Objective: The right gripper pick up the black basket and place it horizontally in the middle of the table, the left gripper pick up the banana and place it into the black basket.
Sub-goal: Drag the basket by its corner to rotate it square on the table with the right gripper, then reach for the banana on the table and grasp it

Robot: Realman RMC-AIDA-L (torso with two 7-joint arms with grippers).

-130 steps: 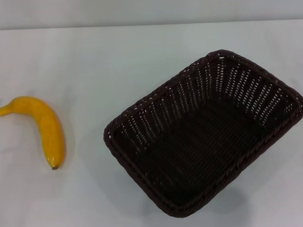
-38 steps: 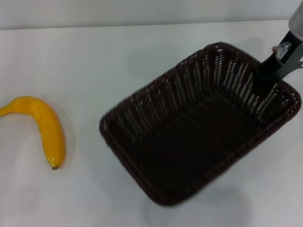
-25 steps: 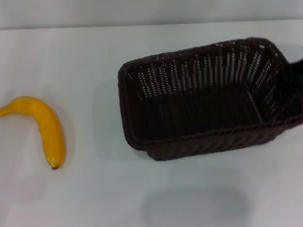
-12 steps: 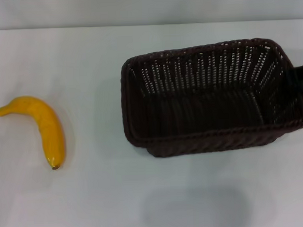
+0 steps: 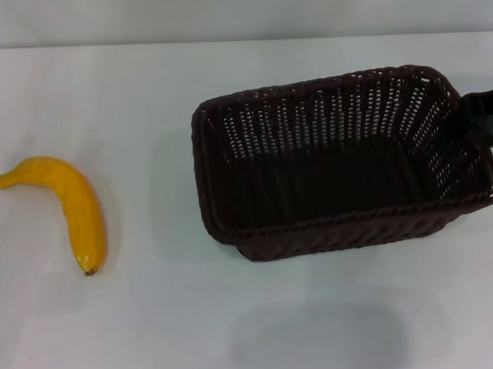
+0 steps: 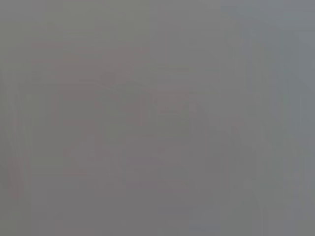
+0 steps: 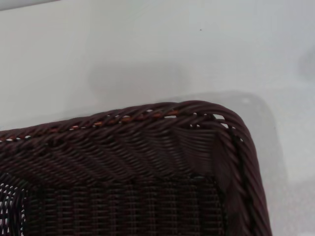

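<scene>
The black basket (image 5: 335,177) hangs above the white table (image 5: 138,99), long side across the view, tilted with its opening toward me. Its shadow (image 5: 317,340) lies on the table below it. My right gripper (image 5: 481,118) shows as a black shape at the basket's right end, shut on the end wall. In the right wrist view a rounded corner of the basket's braided rim (image 7: 147,115) is close up over the table (image 7: 147,44). The banana (image 5: 73,208) lies on the table at the far left, dark tip toward me. My left gripper is out of view.
The table's far edge (image 5: 241,40) meets a pale wall at the back. The left wrist view shows only a flat grey field.
The basket has been lifted off the table and turned from diagonal to lying across the view. In the last half second it shifted slightly left. The banana has not moved.
</scene>
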